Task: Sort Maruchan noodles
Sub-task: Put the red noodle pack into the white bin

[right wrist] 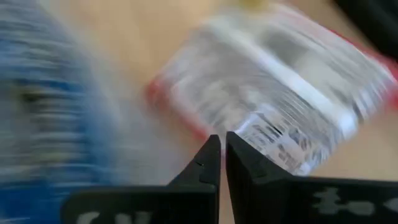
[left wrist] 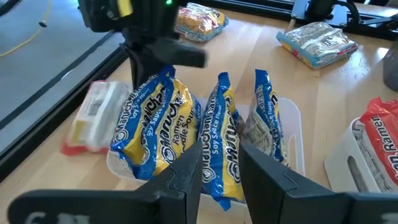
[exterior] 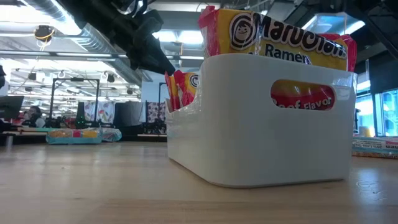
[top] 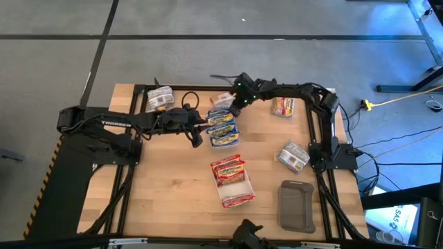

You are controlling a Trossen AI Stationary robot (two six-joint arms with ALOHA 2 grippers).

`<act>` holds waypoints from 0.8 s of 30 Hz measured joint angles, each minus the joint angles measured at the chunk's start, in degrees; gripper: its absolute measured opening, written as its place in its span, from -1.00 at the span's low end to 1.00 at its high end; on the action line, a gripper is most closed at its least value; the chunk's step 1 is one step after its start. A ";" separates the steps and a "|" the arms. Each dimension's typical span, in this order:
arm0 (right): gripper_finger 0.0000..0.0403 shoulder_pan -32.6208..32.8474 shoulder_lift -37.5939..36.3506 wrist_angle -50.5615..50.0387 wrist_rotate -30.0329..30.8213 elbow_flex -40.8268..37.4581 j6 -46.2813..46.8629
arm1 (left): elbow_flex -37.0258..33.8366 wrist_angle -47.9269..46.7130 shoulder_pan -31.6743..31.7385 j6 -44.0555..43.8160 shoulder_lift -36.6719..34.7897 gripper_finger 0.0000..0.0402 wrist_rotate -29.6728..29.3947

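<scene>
Left gripper (left wrist: pixel 221 165): part open, close to the middle blue noodle packet (left wrist: pixel 224 146) (one of three upright in a clear tray (left wrist: pixel 292 134)). Right gripper (right wrist: pixel 221 155): clenched, empty, above a silver packet (right wrist: pixel 292 93) beside that tray.

The wooden tabletop (top: pixel 173 187) carries a white bin (top: pixel 234 190) of red noodle packets near its middle, a dark grey tray (top: pixel 296 205) beside it, a clear tray (left wrist: pixel 292 134) of blue packets (top: pixel 223 128), and loose silver packets (top: pixel 293 155) toward the edges.

Overhead straight down; tabletop-level close behind white tray (exterior: pixel 261 124); wrist views close on blue packets (left wrist: pixel 205 137), shared with overhead at twelve o'clock.
</scene>
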 joint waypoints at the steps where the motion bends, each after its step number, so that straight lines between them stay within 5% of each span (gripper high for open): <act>1: -0.99 0.32 0.00 -0.47 -1.57 0.82 -1.17 | 0.00 0.00 0.09 0.02 0.00 -0.52 -0.01; 7: -0.99 -0.14 -5.69 -5.04 1.76 1.64 -4.12 | 0.00 2.14 0.24 5.05 0.29 -0.52 -1.93; 11: -0.99 0.09 -11.56 -5.50 3.51 -1.21 -5.59 | 0.70 4.35 6.08 5.70 2.69 -0.52 -2.98; 16: -0.99 0.76 -15.76 0.55 0.11 -9.51 -5.09 | 8.34 3.37 17.83 3.62 12.48 -0.52 11.22; 24: -0.99 3.85 -16.85 9.16 -2.61 -19.08 -2.78 | 32.68 -11.69 28.84 8.81 35.70 -0.52 30.18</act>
